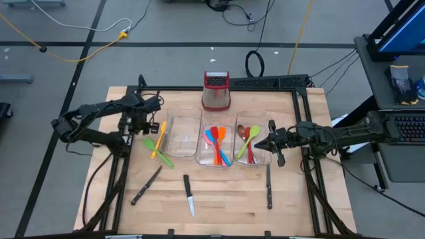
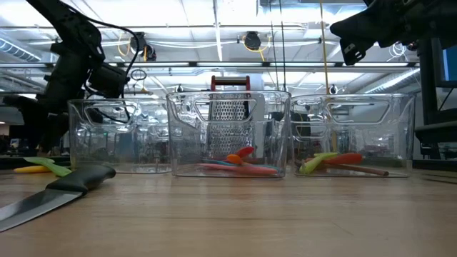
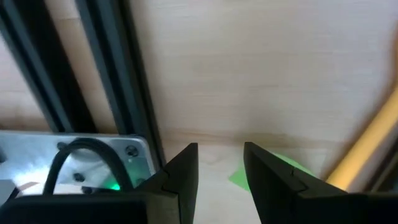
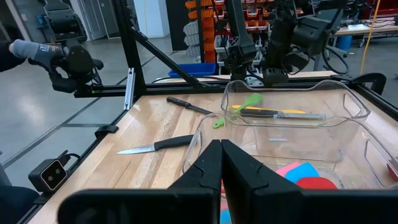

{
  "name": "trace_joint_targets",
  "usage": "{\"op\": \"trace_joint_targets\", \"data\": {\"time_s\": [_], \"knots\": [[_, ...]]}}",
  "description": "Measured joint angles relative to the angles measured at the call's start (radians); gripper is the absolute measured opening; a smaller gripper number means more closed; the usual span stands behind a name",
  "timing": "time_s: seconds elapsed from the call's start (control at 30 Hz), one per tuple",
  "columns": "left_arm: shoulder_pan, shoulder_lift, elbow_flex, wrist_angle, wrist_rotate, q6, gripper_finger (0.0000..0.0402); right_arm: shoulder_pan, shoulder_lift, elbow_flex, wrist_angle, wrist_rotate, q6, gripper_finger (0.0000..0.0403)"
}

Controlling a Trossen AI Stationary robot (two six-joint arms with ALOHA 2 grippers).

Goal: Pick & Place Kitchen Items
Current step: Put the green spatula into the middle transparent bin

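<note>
My left gripper (image 1: 139, 127) (image 3: 221, 177) points down over the table's left part, open, with bare wood between its fingers. Just beside it lie a green spatula (image 1: 153, 149) (image 3: 277, 169) and a yellow utensil (image 1: 160, 137) (image 3: 367, 149), flat on the wood left of the bins. My right gripper (image 1: 260, 143) (image 4: 221, 163) hangs level and shut over the right bin (image 1: 262, 126), touching nothing. The middle bin (image 1: 214, 117) holds blue, red and orange utensils (image 1: 216, 143). The right bin holds green, brown and red spoons (image 1: 247, 141). The left bin (image 1: 182, 129) has a black-handled knife in it.
Three black-handled knives lie on the near part of the table (image 1: 146, 185) (image 1: 188, 194) (image 1: 269, 186). A steel grater with a red top (image 1: 216, 91) stands behind the bins. Black frame rails (image 3: 118, 81) run close to my left gripper. A person's gloved hand (image 4: 25, 48) shows beyond the table.
</note>
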Motion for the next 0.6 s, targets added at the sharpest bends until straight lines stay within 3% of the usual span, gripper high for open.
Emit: {"op": "trace_joint_targets", "data": {"time_s": [0.33, 0.5, 0.6], "knots": [[0.013, 0.000, 0.000, 0.025, 0.065, 0.140, 0.0190, 0.000, 0.000, 0.000, 0.000, 0.000, 0.000, 0.0000], [0.013, 0.000, -0.005, 0.031, 0.072, 0.161, 0.0202, 0.000, 0.000, 0.000, 0.000, 0.000, 0.000, 0.0000], [0.014, 0.000, -0.035, 0.059, 0.127, 0.149, 0.0200, 0.000, 0.000, 0.000, 0.000, 0.001, 0.000, 0.0000]]}}
